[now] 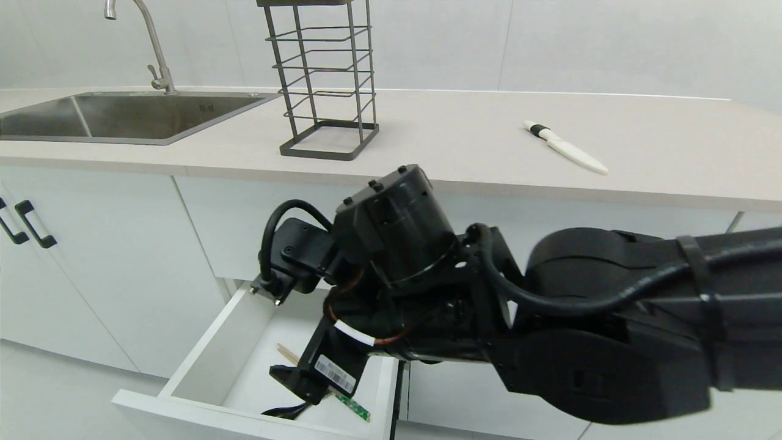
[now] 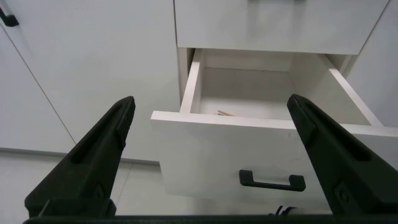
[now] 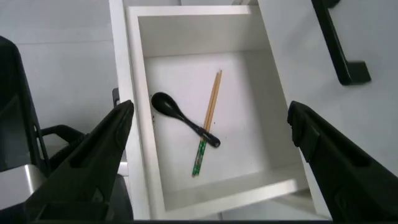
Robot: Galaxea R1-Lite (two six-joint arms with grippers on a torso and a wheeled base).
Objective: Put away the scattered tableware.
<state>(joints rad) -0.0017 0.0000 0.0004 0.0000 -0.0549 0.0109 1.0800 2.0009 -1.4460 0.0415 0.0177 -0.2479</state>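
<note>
A white drawer [image 1: 204, 342] stands pulled out under the counter. In it lie a black spoon [image 3: 181, 118] and a pair of wooden chopsticks [image 3: 209, 118] with green ends, crossing each other. My right gripper [image 3: 210, 112] hangs open over the drawer, nothing between its fingers; in the head view the right gripper [image 1: 305, 379] sits low above the drawer's front right part, over the chopsticks [image 1: 351, 406]. A white knife [image 1: 565, 146] with a black band lies on the counter at the right. My left gripper [image 2: 211, 106] is open and empty, low in front of the drawer front [image 2: 224, 134].
A dark wire rack [image 1: 327, 79] stands on the beige counter [image 1: 464, 140] near the middle. The steel sink [image 1: 134, 116] and tap are at the back left. Closed cabinet doors with black handles [image 1: 33, 223] are left of the drawer. The drawer front carries a black handle [image 2: 272, 182].
</note>
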